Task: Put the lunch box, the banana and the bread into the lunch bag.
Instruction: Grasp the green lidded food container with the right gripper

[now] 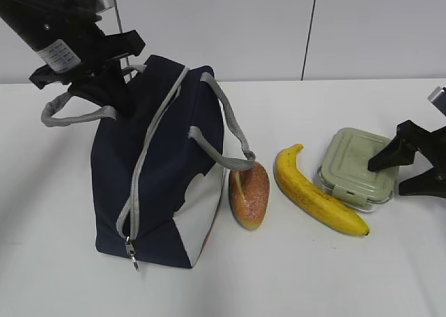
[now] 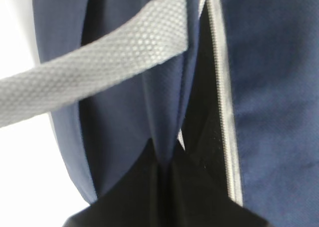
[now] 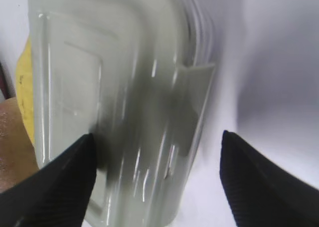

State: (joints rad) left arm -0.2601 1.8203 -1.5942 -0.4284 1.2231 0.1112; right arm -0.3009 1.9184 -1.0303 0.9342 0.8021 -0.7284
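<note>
light: bright, even, soft shadows on my table (image 1: 56, 261) | right wrist: lunch box (image 3: 124, 102) blurred, streaky glare | left wrist: lunch bag (image 2: 269, 87) soft, whiteout at 9 o'clock

From my remote station, all I see besides the work itself is a plain white table (image 1: 70, 275) filling the lower part of the exterior view, from about 3 o'clock round through 6 to 9. Its surface is matte, with soft grey shadows on it. Its far edge meets a pale grey wall (image 1: 230, 24) that runs across the top from 10 to 2 o'clock. A thin dark seam (image 1: 309, 31) runs down that wall at about 1 o'clock, leaning slightly left toward its foot. The right wrist view shows the same white tabletop at 2 o'clock, blurred, and the left wrist view shows a strip at 9 o'clock.
</note>
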